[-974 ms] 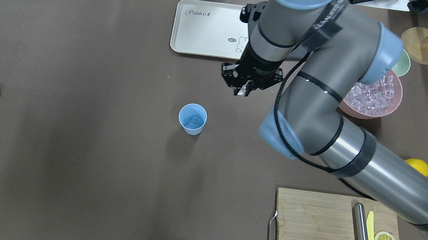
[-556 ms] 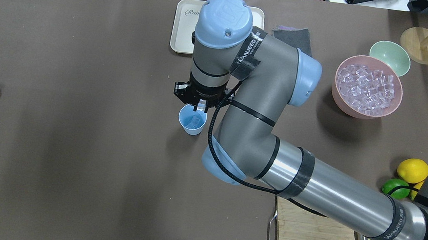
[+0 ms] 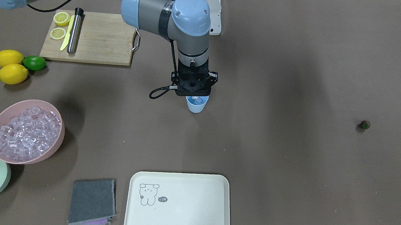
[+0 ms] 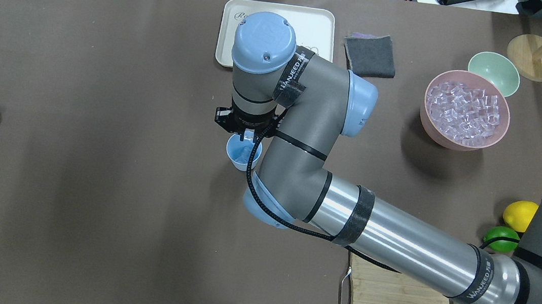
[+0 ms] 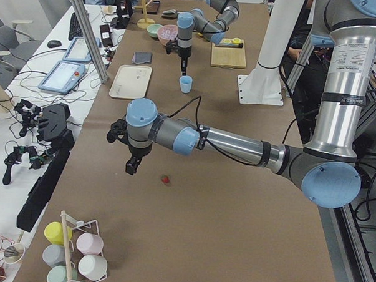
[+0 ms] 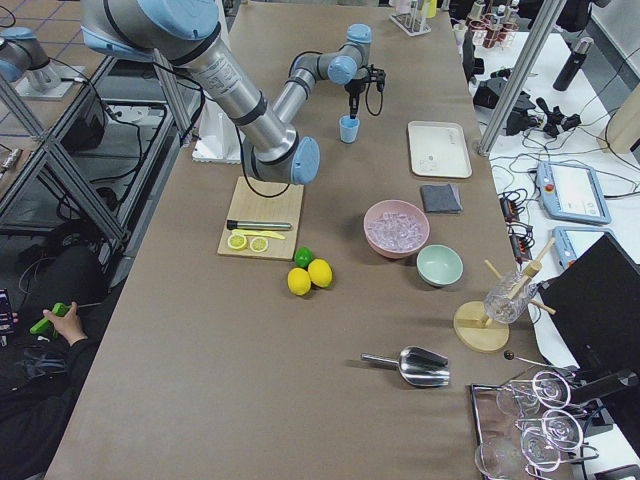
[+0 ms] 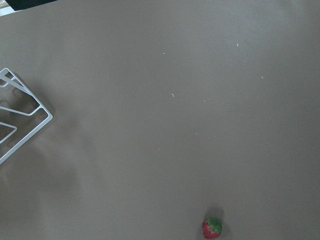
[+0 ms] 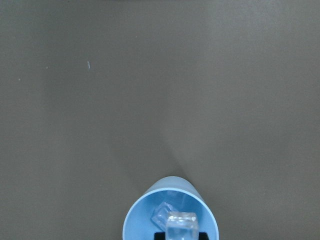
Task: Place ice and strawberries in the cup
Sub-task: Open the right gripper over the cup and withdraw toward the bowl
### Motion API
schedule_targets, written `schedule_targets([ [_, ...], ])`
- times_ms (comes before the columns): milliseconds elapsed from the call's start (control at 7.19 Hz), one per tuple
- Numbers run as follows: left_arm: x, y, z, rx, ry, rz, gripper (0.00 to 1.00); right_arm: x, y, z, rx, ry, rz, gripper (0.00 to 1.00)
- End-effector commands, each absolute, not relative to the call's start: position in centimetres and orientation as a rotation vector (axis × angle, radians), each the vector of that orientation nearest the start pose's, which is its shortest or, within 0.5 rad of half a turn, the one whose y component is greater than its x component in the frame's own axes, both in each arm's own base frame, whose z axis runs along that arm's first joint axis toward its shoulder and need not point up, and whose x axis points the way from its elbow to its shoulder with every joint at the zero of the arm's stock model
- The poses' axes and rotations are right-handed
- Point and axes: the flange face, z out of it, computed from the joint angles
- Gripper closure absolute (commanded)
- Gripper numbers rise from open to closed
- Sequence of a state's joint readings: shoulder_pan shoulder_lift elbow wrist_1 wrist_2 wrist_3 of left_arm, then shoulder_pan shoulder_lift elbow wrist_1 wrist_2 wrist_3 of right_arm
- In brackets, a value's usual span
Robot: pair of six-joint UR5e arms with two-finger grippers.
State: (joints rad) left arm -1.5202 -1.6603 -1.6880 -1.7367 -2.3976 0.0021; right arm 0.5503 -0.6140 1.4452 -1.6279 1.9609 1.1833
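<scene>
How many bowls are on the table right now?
2. The pink bowl, heaped with ice, sits on the robot's right side. The mint green bowl, empty, is beside it, farther from the robot. No others show in any view.

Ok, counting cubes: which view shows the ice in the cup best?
Right wrist-mounted: it looks straight into the cup, ice large and clear. Front-facing shows one small cube at the rim; overhead, the arm half-hides the cup; side views too distant.

Lime [image 3: 34,63], cutting board [image 3: 99,40], tray [image 3: 187,192], cloth [image 3: 92,200]
</scene>
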Motion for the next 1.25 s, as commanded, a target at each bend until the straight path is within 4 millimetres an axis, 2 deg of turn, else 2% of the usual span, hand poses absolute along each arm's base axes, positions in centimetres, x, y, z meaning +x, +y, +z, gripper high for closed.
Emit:
schedule_targets([
  [0, -3.2, -54.3, 53.0, 0.334, 0.825, 0.205, 0.02, -59.7, -46.2, 11.5, 0.004, -0.845, -0.008, 0.95],
  [139, -3.2, -54.5, 53.1, 0.332, 0.826, 0.205, 0.02, -59.4, -46.2, 10.9, 0.015, -0.851, 0.022, 0.01],
  [278, -3.2, -54.5, 52.9, 0.335, 0.826, 0.206, 0.02, -58.5, -46.9, 10.1, 0.019, -0.865, 0.038, 0.00],
  [417, -3.1, -54.9, 51.6, 0.355, 0.827, 0.213, 0.02, -56.4, -47.4, 8.8, 0.029, -0.894, 0.047, 0.00],
  [556, -3.1, -54.9, 50.7, 0.384, 0.827, 0.225, 0.02, -53.1, -48.4, 7.9, 0.014, -0.931, 0.058, 0.00],
  [695, -2.8, -55.5, 49.7, 0.402, 0.823, 0.237, 0.02, -48.5, -48.8, 8.6, 0.001, -0.946, 0.070, 0.00],
  [835, -1.5, -55.7, 48.7, 0.421, 0.830, 0.272, 0.02, -43.3, -48.4, 11.4, 0.029, -0.968, 0.067, 0.00],
  [974, 2.5, -56.2, 48.8, 0.387, 0.843, 0.322, 0.02, -38.6, -48.5, 15.1, 0.038, -0.972, 0.042, 0.00],
  [1113, 6.1, -55.9, 48.9, 0.339, 0.873, 0.277, 0.02, -34.8, -49.2, 18.6, 0.077, -0.951, 0.000, 0.00],
])
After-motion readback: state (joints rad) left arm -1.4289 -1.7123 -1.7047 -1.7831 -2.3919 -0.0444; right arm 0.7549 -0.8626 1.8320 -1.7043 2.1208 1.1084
